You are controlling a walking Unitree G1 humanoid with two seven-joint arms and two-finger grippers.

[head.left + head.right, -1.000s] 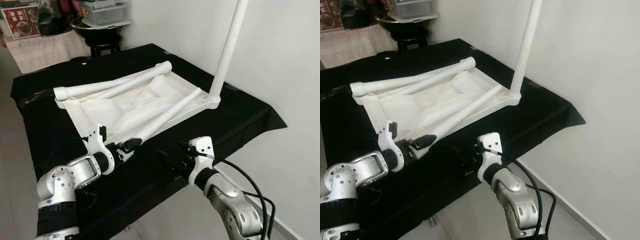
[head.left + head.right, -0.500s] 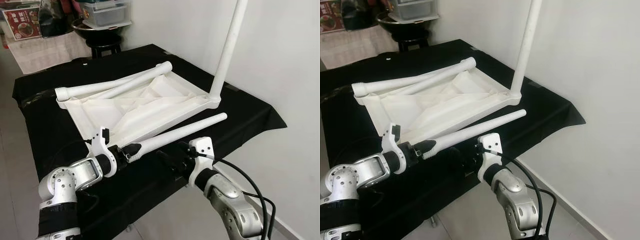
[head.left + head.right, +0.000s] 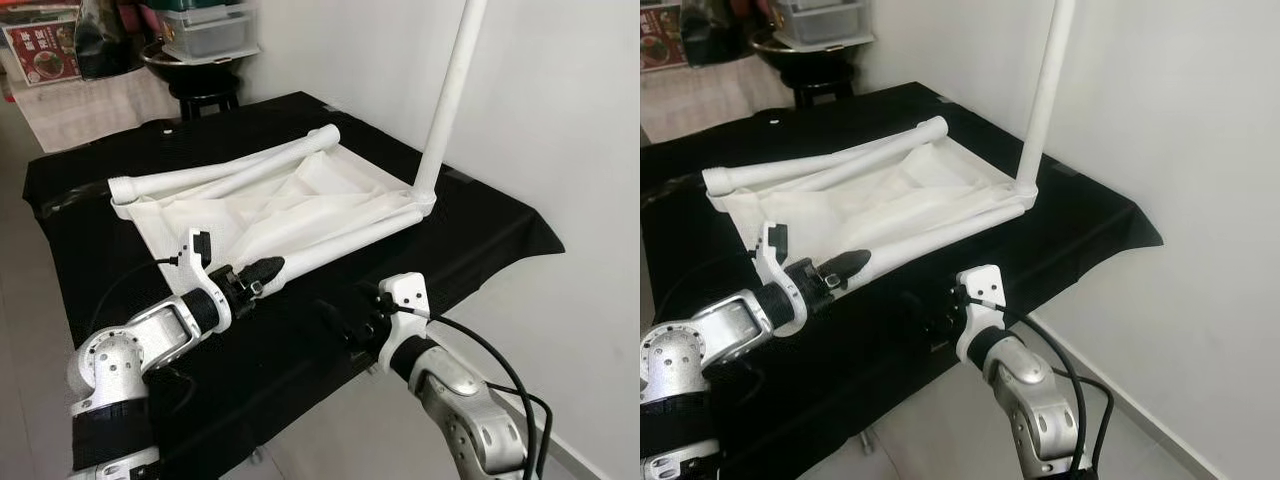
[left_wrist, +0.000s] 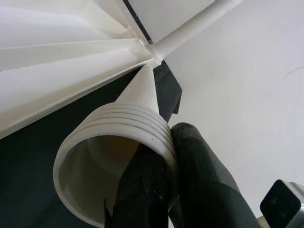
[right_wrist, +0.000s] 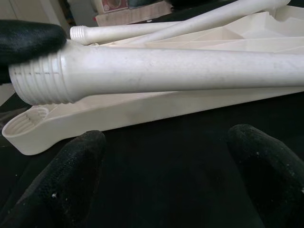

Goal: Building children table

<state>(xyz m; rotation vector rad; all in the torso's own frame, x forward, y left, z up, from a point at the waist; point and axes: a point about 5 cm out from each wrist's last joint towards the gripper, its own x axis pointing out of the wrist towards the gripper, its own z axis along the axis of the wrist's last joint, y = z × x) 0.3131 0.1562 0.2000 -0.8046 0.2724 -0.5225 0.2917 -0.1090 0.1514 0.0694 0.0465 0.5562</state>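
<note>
Red printed sign [image 3: 42,52] at upper left of the frame, lettering too small and blurred; nothing else readable.

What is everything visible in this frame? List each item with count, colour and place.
Tabletop: one, white, lying underside up on the black cloth.
Fitted leg: one, white, standing upright in the far right corner socket.
Loose legs: two, white, lying across the tabletop's far side.
Held leg: one, white, along the tabletop's near edge, threaded end in the left gripper.
Black cloth: one, covering the work surface.
Stool: one, black, behind the work surface.
Storage box: one, clear, on the stool.
Left gripper: shut on the held leg's threaded end.
Right gripper: open, over the cloth near the front edge.
</note>
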